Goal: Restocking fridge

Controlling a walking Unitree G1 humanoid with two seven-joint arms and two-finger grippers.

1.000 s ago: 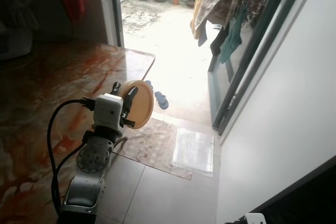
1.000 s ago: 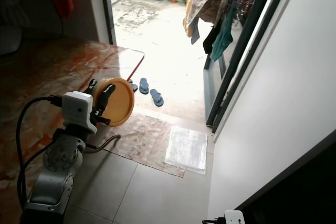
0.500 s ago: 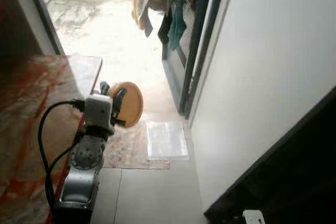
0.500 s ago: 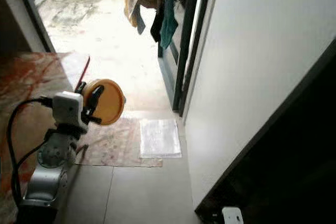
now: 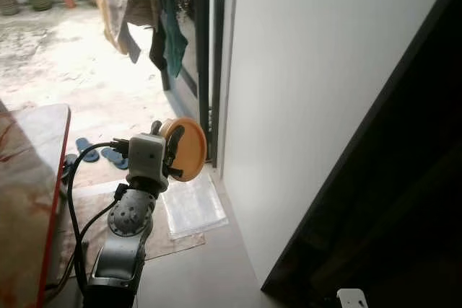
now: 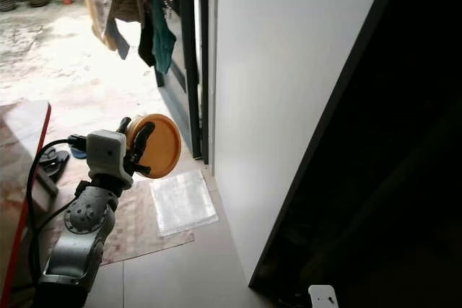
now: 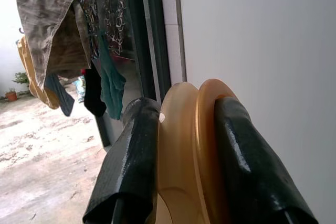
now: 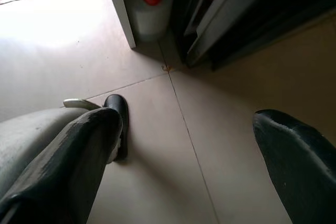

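Note:
My left gripper (image 5: 167,137) is raised in front of me and shut on a round tub with an orange lid (image 5: 190,151), held on its side. In the left wrist view the two black fingers (image 7: 131,161) clamp the tub between its lid and its bottom. The right gripper (image 8: 184,145) hangs low over the tiled floor, its fingers wide apart with nothing between them.
A white wall (image 5: 303,70) and a dark panel (image 5: 404,178) stand on the right. A red marbled table (image 5: 29,178) edges in at left. A mat with a plastic sheet (image 5: 191,205), slippers (image 5: 101,154) and hanging clothes (image 5: 144,5) lie ahead by the doorway. A white red-capped jug (image 8: 152,3) stands near my feet.
The camera has swung to the right: the table has slid off to the left, and the wall and dark panel have come in. The left gripper still holds the lidded tub.

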